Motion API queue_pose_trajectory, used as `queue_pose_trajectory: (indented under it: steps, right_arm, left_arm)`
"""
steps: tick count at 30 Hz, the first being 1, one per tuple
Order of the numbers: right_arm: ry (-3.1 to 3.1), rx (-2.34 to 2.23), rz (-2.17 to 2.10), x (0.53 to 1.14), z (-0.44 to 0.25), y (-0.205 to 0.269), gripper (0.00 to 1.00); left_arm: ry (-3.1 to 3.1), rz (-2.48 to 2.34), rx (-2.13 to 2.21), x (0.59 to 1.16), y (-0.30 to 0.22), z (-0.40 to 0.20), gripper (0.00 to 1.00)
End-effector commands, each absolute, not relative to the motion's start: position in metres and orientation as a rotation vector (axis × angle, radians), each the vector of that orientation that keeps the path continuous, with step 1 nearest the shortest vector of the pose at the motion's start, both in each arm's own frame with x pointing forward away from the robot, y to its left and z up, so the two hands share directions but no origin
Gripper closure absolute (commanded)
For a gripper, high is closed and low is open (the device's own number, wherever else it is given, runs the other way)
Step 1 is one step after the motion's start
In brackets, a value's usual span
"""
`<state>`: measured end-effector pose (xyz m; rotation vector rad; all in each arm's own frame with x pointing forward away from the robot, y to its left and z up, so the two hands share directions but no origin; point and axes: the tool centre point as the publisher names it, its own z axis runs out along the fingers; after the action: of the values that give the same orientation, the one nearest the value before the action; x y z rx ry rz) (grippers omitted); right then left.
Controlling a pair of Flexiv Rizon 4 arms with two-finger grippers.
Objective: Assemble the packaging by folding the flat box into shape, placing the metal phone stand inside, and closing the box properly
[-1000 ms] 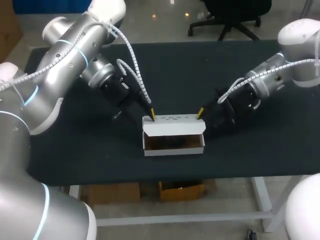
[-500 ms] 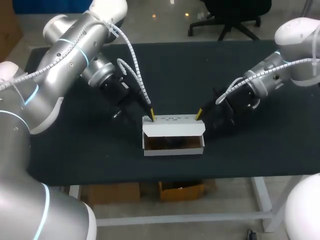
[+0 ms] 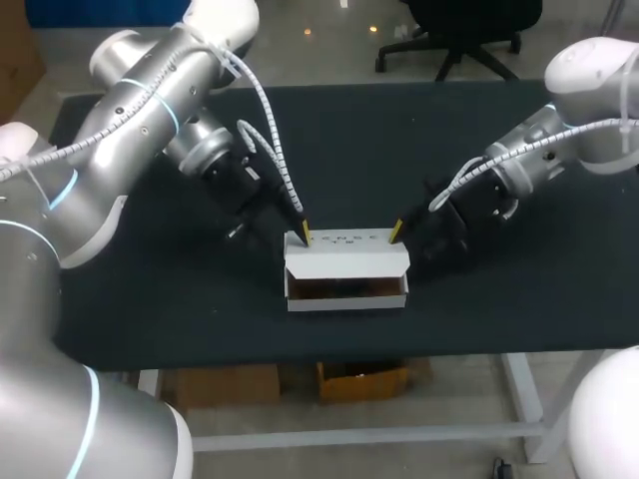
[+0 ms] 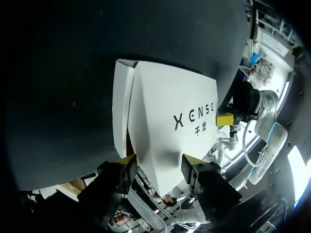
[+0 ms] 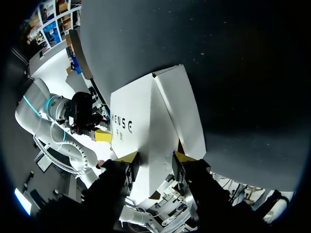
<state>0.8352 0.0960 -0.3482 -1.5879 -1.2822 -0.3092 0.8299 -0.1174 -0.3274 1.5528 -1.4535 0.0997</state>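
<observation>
the box (image 3: 346,269) stands folded into shape at the near middle of the table (image 3: 349,140), its lid (image 3: 344,239) tipped over with a front gap not yet shut. left claw (image 4: 158,165) is at the lid's far left corner, right claw (image 5: 156,158) at its far right corner; pinching or just pressing, i cannot tell for either. something dark sits in the gap, too dim to call it the phone stand. my read: folding done, closing in hand, tucking the lid left.
</observation>
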Motion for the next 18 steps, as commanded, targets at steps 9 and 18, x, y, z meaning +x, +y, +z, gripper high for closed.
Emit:
queue_pose_trajectory:
  steps: [9, 18]
  right_arm:
    - [-1.289, -1.613, -0.286, 0.8348, -0.3521, 0.0984, 0.58]
    - [-1.298, -1.624, -0.279, 0.8351, -0.3527, 0.0987, 0.58]
  left_arm:
    - [-1.473, 0.096, 1.56, 0.8313, -0.118, -0.3286, 0.4]
    - [-1.502, 0.105, 1.582, 0.8302, -0.1167, -0.3252, 0.38]
